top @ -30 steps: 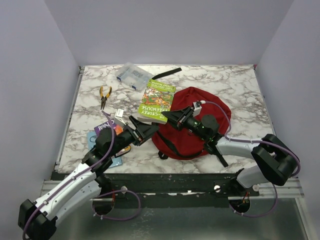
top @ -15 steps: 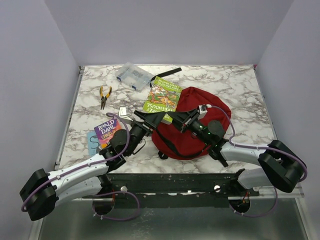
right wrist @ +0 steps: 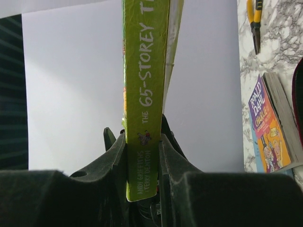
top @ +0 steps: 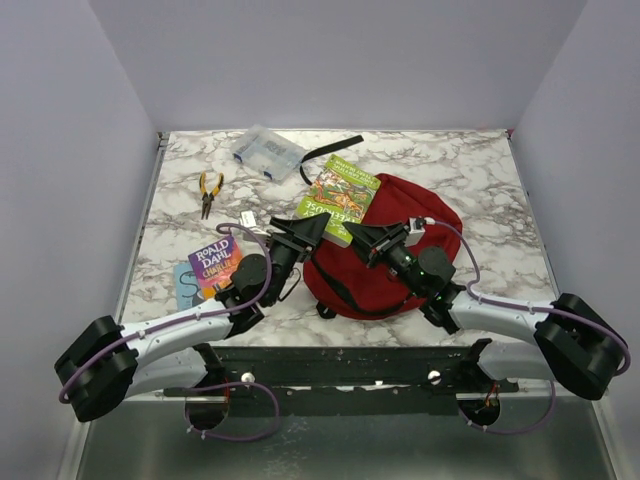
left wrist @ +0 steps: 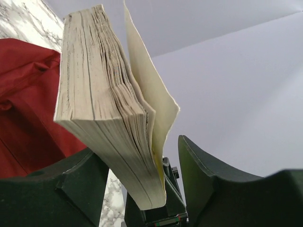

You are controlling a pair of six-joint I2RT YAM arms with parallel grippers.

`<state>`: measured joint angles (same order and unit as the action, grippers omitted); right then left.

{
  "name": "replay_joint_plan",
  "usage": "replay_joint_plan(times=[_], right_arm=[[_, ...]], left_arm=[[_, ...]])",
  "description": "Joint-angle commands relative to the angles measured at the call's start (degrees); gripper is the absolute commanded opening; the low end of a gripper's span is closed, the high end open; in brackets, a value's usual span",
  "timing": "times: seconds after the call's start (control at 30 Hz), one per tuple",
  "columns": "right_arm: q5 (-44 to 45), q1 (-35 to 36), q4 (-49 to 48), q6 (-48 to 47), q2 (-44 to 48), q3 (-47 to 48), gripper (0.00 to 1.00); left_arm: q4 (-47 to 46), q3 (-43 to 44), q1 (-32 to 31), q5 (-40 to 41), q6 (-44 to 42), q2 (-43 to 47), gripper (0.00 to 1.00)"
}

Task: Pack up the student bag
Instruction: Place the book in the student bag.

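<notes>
The dark red student bag [top: 425, 215] lies at the right-middle of the marble table, black straps toward the near edge; it also shows in the left wrist view [left wrist: 23, 94]. A green paperback, "The 65-Storey Treehouse" [top: 341, 196], is held tilted above the bag's left edge. My right gripper [top: 368, 236] is shut on its spine [right wrist: 144, 94], fingers pressed to both covers. My left gripper [top: 310, 228] is open around the book's page edge [left wrist: 104, 109]. The pages lean by the left finger [left wrist: 71, 184], with a clear gap to the right finger [left wrist: 213, 189].
A purple Roald Dahl book [top: 212, 262] lies on a blue item at the front left, also in the right wrist view [right wrist: 265, 127]. Yellow-handled pliers [top: 209, 190] lie at the left. A clear plastic box [top: 266, 152] and a black strap [top: 330, 148] lie at the back.
The green book has been carried slightly right, still over the bag's left edge. The left arm has stretched farther forward.
</notes>
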<state>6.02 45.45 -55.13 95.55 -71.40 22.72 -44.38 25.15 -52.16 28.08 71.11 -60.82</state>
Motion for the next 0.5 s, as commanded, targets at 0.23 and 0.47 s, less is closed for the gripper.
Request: replay_joint_plan(times=[0.23,0.47], right_arm=[[5.3,0.5,5.8,-0.9,4.6,0.9,0.01],[5.0,0.5,16.6,-7.9,8.8,2.2,0.23]], left_arm=[[-15.2,2.0,-0.1,-1.4,-4.0,-7.4,0.47],[-14.6,0.9,1.9,-5.6,-9.3,-5.3,0.12]])
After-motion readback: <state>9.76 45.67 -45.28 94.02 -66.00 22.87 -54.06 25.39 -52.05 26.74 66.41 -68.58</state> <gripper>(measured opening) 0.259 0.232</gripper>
